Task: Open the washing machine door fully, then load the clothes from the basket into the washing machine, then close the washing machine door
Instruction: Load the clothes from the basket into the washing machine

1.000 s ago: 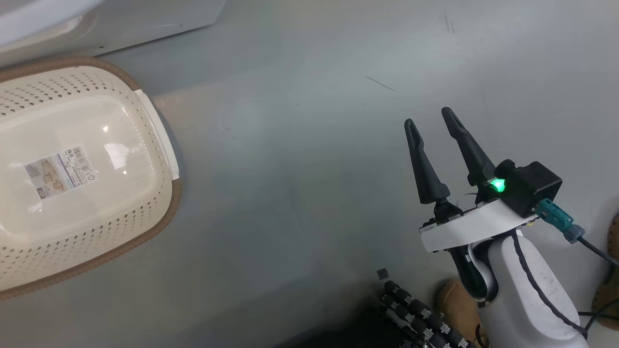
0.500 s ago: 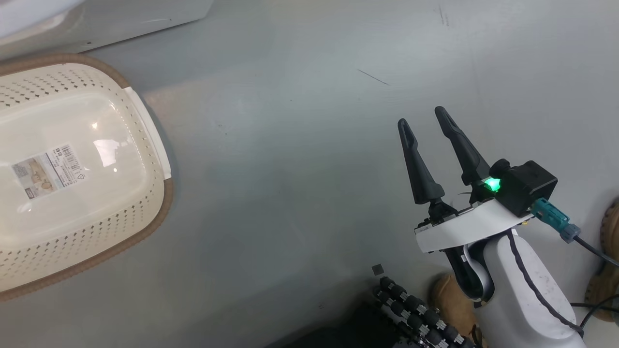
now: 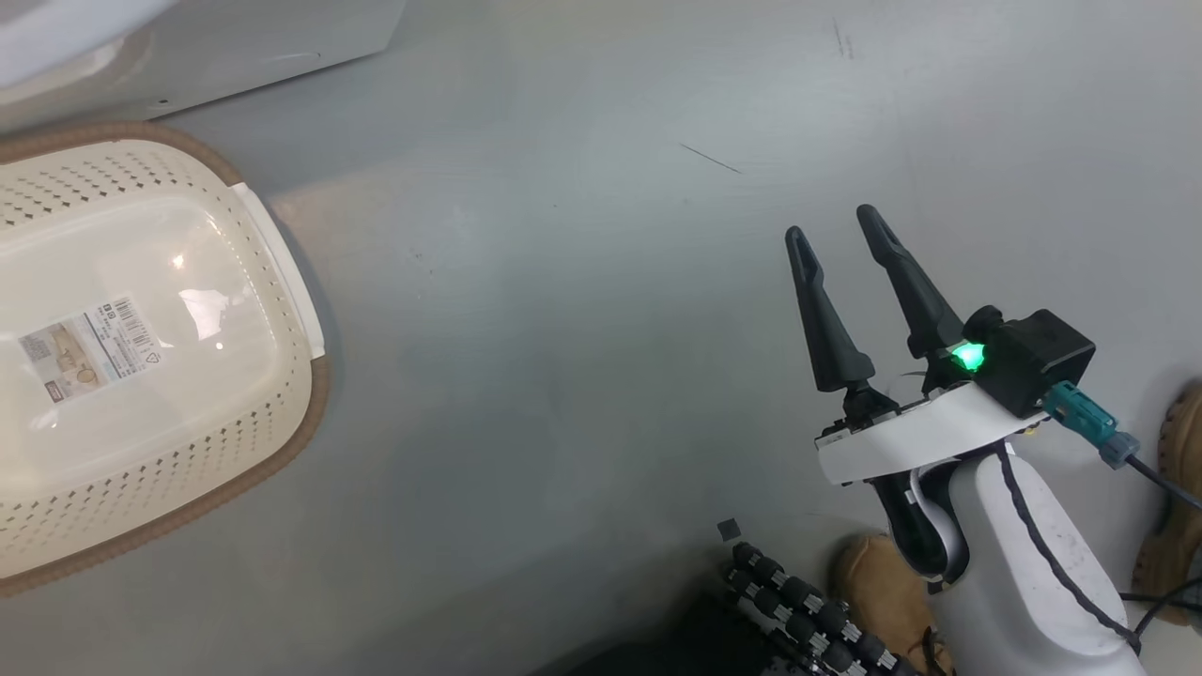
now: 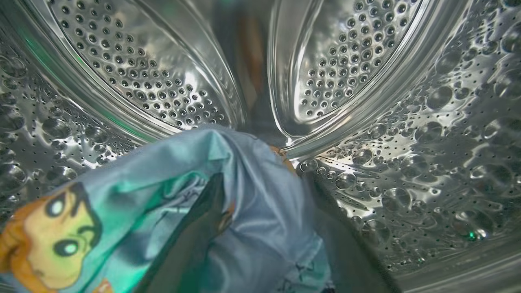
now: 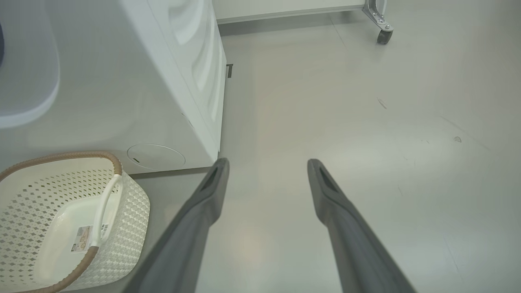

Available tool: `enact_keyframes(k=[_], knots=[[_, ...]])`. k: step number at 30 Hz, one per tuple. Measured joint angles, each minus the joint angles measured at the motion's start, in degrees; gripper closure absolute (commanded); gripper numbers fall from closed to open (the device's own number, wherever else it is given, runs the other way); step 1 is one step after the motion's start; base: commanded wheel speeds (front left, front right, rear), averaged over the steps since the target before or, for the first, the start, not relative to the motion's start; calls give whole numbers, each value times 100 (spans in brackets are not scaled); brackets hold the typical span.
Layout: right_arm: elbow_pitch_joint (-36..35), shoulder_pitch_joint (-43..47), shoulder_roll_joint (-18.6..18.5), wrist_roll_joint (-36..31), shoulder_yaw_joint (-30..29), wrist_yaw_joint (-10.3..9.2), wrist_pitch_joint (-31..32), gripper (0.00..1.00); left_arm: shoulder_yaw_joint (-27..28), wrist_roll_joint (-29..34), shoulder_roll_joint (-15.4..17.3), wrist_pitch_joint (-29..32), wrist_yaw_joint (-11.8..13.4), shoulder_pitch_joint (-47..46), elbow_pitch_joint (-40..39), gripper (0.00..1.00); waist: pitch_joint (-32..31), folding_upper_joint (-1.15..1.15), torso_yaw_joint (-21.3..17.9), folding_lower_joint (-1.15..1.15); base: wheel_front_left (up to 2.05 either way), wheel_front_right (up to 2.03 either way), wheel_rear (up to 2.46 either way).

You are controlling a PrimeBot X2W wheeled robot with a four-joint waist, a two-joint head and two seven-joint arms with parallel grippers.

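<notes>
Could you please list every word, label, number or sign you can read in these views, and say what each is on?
None can be read.
Paper label sticker on the bottom of the cream-white perforated plastic basket: barcode and print, too small to read.
Light blue cartoon-print garment: pictures, no letters visible.

No words or numbers can be read with certainty. The only label is a sticker (image 3: 89, 349) on the bottom of the basket (image 3: 235, 441), at the left of the scene. It carries a barcode, a small triangle sign and a brownish picture, but its print is too small to read.
</notes>
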Motion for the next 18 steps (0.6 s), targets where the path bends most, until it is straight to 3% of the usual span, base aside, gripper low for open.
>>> enact_keyframes(k=[12, 18], knots=[[103, -3, -1, -14, -169, 0, 0, 0, 11, 4, -257, -130, 352, 133, 324, 0, -303, 0, 206, 0, 0, 0, 0], [230, -3, -3, -58, -287, 0, 0, 0, 48, -45, -568, -209, 391, 565, 497, 0, -569, 0, 344, 0, 0, 0, 0]])
